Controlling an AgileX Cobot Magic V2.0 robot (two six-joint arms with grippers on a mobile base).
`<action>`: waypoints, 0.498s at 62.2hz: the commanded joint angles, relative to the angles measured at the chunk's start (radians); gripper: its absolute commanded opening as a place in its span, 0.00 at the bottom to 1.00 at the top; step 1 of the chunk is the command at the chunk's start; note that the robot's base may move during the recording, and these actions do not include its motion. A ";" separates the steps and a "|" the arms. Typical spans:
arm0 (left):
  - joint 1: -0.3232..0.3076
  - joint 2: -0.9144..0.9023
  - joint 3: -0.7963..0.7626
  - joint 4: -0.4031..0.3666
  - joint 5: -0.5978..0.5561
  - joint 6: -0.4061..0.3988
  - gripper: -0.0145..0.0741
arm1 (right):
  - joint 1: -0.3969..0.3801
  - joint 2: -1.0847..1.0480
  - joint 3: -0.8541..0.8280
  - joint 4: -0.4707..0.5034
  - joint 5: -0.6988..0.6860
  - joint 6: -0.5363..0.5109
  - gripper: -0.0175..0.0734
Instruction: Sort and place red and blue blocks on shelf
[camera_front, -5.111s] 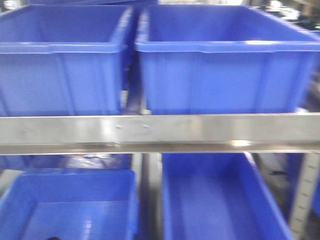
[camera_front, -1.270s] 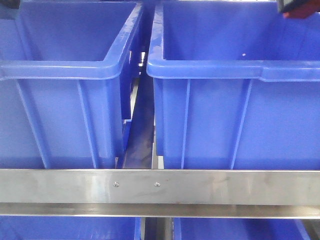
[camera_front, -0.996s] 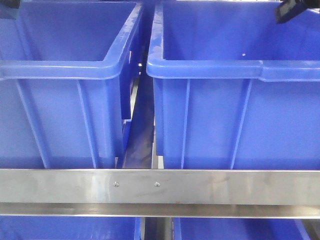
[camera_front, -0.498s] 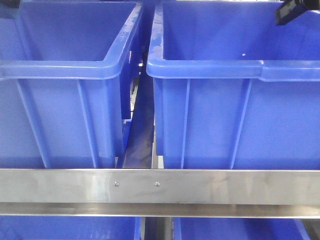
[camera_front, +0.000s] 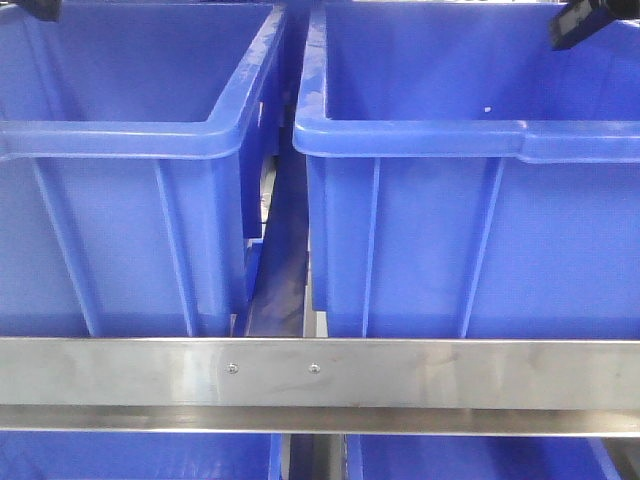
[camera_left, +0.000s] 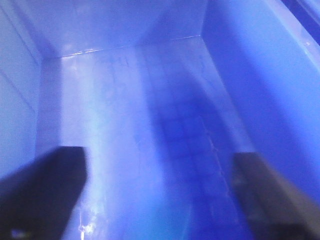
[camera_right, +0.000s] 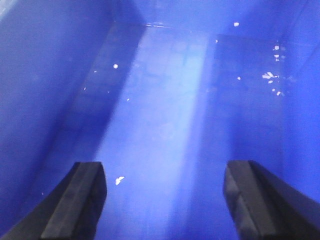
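In the front view, two big blue bins sit side by side on the shelf (camera_front: 320, 375). The left bin (camera_front: 130, 200) fills the left half and the right bin (camera_front: 470, 200) fills the right half, with a thin dark gap between them. A shiny metal rail with two small screws (camera_front: 272, 368) runs across the bottom.

A dark bit of the left gripper (camera_left: 160, 195) peeks in at the upper left corner, and a bit of the right gripper (camera_right: 165, 200) at the upper right corner. Most of each arm is cut off.

Each wrist view looks down into a bin. Both grippers have their fingers wide apart, holding nothing. White specks (camera_right: 270, 76) dot the right bin floor. No red or blue block shows anywhere.
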 joint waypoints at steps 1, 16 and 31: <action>-0.009 -0.023 -0.035 0.000 -0.077 -0.003 0.92 | -0.001 -0.026 -0.041 -0.009 -0.086 -0.009 0.85; -0.005 -0.058 -0.035 0.000 -0.003 -0.003 0.71 | -0.004 -0.115 -0.041 -0.020 -0.073 -0.009 0.85; 0.033 -0.167 -0.035 0.005 0.218 -0.003 0.29 | -0.041 -0.251 -0.041 -0.034 0.073 -0.009 0.79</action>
